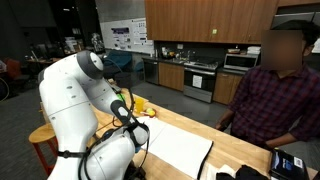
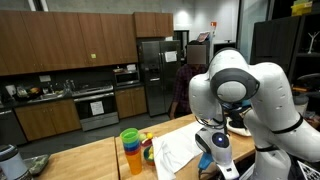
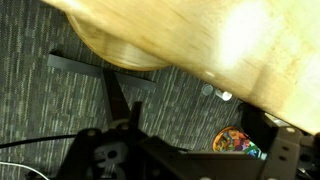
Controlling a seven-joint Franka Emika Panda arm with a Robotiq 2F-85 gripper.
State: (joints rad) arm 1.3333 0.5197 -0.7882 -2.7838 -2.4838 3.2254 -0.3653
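The white sheet of paper or cloth (image 1: 180, 148) lies flat on the pale wooden table (image 1: 240, 150), just beside the white robot arm (image 1: 75, 85). It is the closest thing to the gripper (image 3: 190, 158).

My worry is that so thin a sheet gives the fingers almost nothing to pinch. A low approach could scrape the table. A sideways brush could crumple the sheet, or slide it towards the stack of coloured plastic cups (image 2: 131, 150) near its far edge. That stack is tall and narrow and would probably tip at a nudge. A person in a dark plaid shirt (image 1: 275, 95) stands at the table's other side, near enough that a wide swing of the arm matters.

Lying flat, the sheet points nowhere in particular. In an exterior view its longer side seems to run along the table from the arm's end towards the near edge, though the skew makes that uncertain. In the other exterior view one edge looks rumpled (image 2: 178, 152).

In the wrist view only dark parts of the gripper show at the bottom, over grey carpet (image 3: 50, 100) and the table's edge. The gripper is fully open and grips nothing.
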